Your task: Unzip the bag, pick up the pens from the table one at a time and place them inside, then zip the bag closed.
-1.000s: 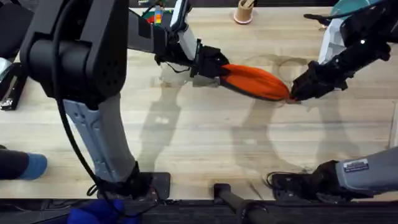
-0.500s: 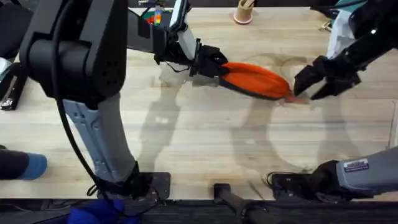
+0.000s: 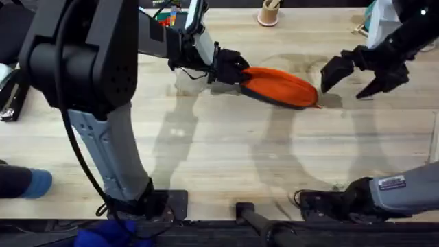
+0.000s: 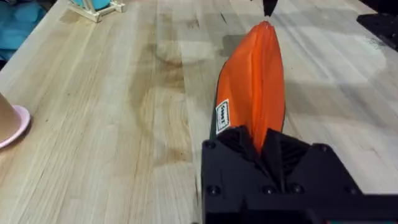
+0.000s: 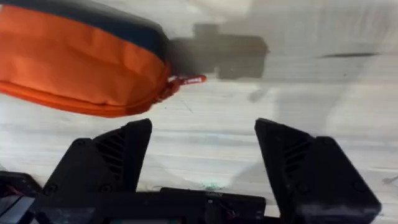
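Note:
The orange bag (image 3: 280, 85) lies slanted on the wooden table (image 3: 226, 151), and its zipper looks closed. My left gripper (image 3: 232, 69) is shut on its left end; in the left wrist view the bag (image 4: 254, 74) stretches away from the clamped gripper (image 4: 266, 148). My right gripper (image 3: 344, 88) hangs open just to the right of the bag's other end, touching nothing. In the right wrist view the bag (image 5: 74, 59) and its red zipper pull (image 5: 186, 81) lie beyond the spread gripper (image 5: 205, 155). The pens are out of view.
A small tan cup (image 3: 268, 14) stands at the table's back edge, with colourful items (image 3: 168, 16) behind my left arm. A dark object (image 3: 12, 99) lies at the left edge. Bare wood stretches in front of the bag.
My right gripper has let go of the bag's right end by the zipper pull, opened, and pulled back to the right. The left gripper still holds the bag, which has barely moved.

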Action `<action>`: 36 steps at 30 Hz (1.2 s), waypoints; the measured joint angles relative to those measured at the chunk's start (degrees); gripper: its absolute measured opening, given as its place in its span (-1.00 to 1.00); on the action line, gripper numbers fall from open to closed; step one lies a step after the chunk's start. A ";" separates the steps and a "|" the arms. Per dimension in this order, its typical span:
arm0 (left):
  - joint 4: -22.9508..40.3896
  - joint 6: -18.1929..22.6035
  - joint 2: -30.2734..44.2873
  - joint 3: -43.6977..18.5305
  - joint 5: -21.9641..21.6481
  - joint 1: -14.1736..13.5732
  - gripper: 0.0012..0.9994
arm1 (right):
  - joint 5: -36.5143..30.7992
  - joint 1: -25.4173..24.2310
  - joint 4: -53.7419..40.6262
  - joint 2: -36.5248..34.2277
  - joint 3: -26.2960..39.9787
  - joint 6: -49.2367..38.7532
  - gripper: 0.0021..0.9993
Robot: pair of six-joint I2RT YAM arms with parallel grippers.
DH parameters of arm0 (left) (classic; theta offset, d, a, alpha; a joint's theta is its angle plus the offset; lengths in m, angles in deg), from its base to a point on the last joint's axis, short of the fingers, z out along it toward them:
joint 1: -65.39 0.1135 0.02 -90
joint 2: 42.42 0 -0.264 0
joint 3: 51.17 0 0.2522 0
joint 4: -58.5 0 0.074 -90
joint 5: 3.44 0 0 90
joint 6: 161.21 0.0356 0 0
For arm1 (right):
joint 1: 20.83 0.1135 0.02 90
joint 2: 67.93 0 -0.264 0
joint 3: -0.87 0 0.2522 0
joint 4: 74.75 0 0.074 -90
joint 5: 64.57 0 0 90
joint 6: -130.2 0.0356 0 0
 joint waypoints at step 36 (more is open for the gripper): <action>25.06 -15.47 -25.39 0.00 -21.55 1.27 0.99 | -0.39 3.69 -2.35 7.42 2.75 -0.23 0.99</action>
